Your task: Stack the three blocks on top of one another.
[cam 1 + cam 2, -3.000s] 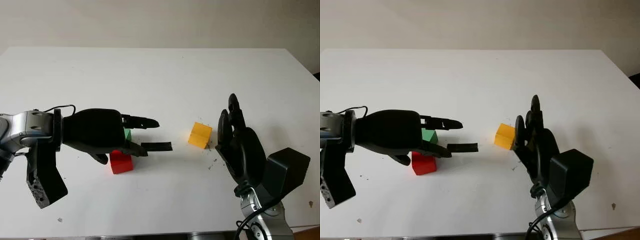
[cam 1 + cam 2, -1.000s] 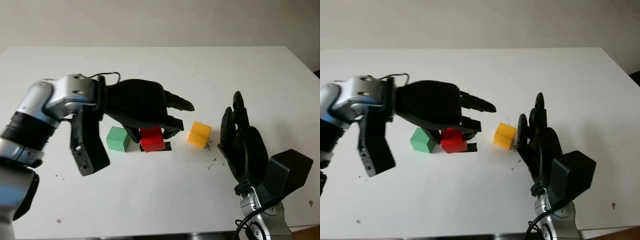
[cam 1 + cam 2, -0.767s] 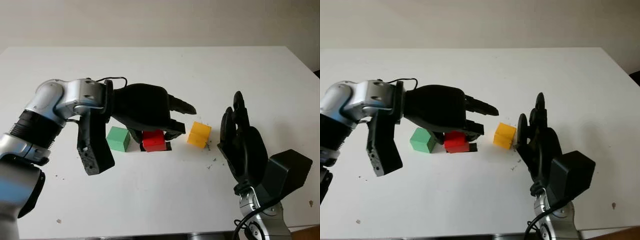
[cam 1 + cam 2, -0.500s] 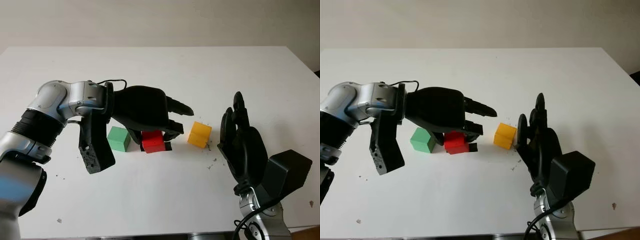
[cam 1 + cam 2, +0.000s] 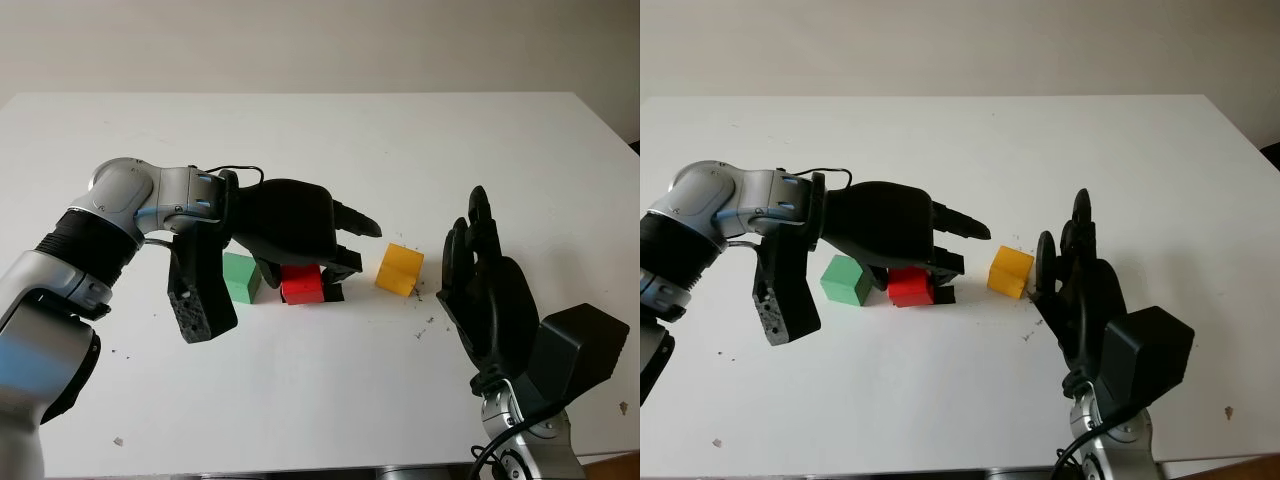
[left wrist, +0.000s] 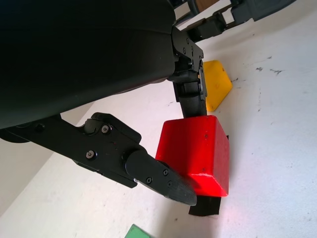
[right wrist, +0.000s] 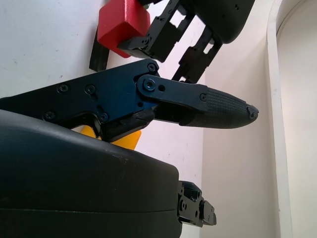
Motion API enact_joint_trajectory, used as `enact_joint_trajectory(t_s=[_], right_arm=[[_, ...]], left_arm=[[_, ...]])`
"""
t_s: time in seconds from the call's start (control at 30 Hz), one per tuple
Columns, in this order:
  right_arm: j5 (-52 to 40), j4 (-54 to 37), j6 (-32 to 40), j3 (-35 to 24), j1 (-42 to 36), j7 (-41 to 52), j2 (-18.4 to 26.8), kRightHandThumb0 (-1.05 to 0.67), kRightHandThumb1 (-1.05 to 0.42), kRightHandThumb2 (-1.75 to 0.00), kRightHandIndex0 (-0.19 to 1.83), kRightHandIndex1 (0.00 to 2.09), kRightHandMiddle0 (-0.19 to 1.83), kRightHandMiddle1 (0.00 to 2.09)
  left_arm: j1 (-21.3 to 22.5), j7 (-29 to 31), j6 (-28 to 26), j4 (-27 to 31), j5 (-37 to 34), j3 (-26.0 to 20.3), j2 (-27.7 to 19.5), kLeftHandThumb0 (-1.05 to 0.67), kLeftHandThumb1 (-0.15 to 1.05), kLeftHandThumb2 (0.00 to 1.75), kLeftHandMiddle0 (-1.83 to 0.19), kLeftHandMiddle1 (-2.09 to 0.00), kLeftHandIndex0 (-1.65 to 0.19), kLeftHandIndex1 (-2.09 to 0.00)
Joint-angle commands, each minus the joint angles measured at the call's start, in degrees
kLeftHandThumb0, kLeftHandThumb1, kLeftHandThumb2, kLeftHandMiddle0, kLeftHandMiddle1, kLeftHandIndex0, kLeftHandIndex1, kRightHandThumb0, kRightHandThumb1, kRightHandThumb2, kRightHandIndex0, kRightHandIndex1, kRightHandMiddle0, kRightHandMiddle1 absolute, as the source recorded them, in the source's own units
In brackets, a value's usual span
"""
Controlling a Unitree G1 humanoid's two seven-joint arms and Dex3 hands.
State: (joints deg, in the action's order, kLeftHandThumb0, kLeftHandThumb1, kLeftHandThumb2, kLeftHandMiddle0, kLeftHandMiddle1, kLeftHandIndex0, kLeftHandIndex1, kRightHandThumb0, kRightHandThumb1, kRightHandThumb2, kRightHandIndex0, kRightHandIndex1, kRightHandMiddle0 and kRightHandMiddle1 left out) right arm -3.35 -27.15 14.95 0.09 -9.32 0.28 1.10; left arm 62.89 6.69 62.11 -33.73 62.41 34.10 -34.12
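My left hand is shut on the red block, thumb on one side and fingers on the other. The red block is low at the table, over a black strip, just right of the green block. The red and green blocks do not touch. The yellow block sits alone on the table further right, apart from the red one. My right hand stands upright and open just right of the yellow block.
The white table stretches wide behind the blocks, with small dark specks in front of the yellow block. My left forearm comes in from the left, and its black wrist housing hangs in front of the green block.
The left hand took the red block from in front of the green block to its right side. Over the last second it sank lower toward the table. The right hand stayed put.
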Motion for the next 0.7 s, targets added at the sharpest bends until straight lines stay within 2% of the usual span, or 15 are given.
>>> enact_joint_trajectory(t_s=[0.0,0.13,0.27,0.37,0.67], right_arm=[[0.3,-1.3,0.0,0.0,-0.6,-0.1,0.2,-0.77,-1.05,-0.62,-0.19,0.00,-0.19,0.04],[0.6,-1.7,0.1,-0.1,-1.1,-0.2,0.2,-0.77,-1.05,-0.62,-0.19,0.01,-0.18,0.05],[0.8,-1.7,-0.1,-0.2,-1.2,-0.2,0.2,-0.77,-1.05,-0.62,-0.19,0.02,-0.18,0.05],[0.6,-2.0,0.1,-0.2,-1.4,0.1,0.2,-0.76,-1.05,-0.62,-0.19,0.01,-0.19,0.05],[1.0,-2.7,0.1,0.3,-2.2,-0.1,-0.1,-0.76,-1.05,-0.63,-0.19,0.01,-0.19,0.05]], left_arm=[[2.3,-1.4,-0.5,-0.6,1.0,1.0,0.3,-0.40,0.91,0.05,-0.14,-0.06,-0.34,-1.62],[2.8,-2.4,-0.8,-1.5,1.8,2.1,0.8,-0.39,0.92,0.05,-0.13,-0.05,-0.33,-1.62],[2.8,-6.0,-1.1,-3.0,3.2,3.2,1.4,-0.40,0.91,0.05,-0.14,-0.06,-0.35,-1.57],[3.0,-8.4,-1.3,-4.2,4.2,4.3,1.5,-0.41,0.92,0.06,-0.15,-0.06,-0.32,-1.63],[3.1,-10.5,-1.5,-5.7,4.7,6.1,1.8,-0.41,0.91,0.05,-0.16,-0.06,-0.34,-1.63]])
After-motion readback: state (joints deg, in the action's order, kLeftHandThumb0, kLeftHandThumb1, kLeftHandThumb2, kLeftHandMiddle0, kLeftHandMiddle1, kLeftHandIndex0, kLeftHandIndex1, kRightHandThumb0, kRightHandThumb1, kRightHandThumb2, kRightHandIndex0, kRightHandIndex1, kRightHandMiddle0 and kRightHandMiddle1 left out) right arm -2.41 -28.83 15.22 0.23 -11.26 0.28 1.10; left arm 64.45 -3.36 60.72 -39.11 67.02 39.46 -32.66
